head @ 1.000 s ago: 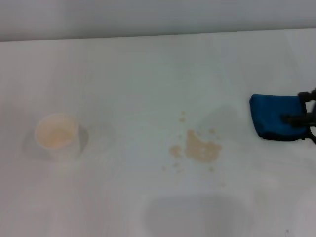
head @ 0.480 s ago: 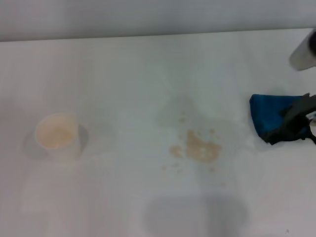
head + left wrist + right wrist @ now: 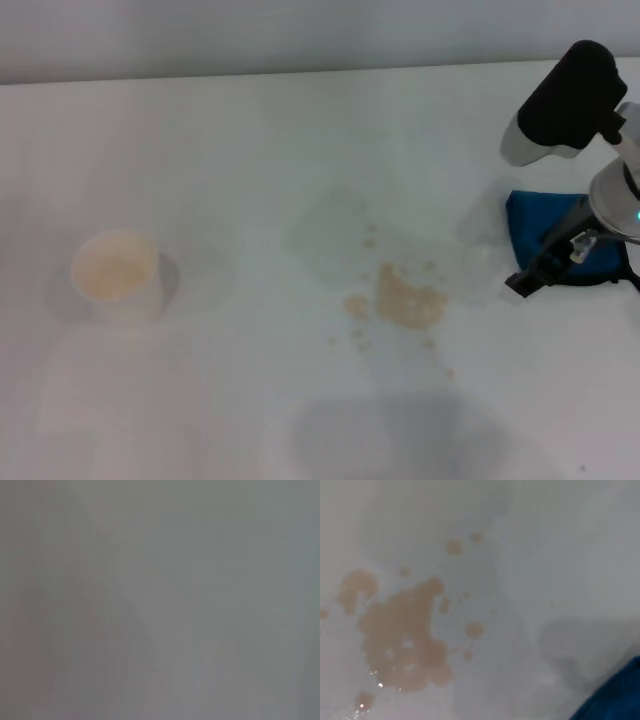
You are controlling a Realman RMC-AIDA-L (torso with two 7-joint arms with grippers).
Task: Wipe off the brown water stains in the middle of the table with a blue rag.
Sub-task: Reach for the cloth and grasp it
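The blue rag sits at the frame's right edge, directly under my right gripper; whether it's gripping, I cannot tell. The brown water stains lie left of it, mid-worktop. My arm hides half the rag; my left arm is out of sight.

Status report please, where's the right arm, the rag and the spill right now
Right gripper over the blue rag, grip unclear. Brown water stains unwiped on the table. Left gripper out of view. White cup far left, clear of path.
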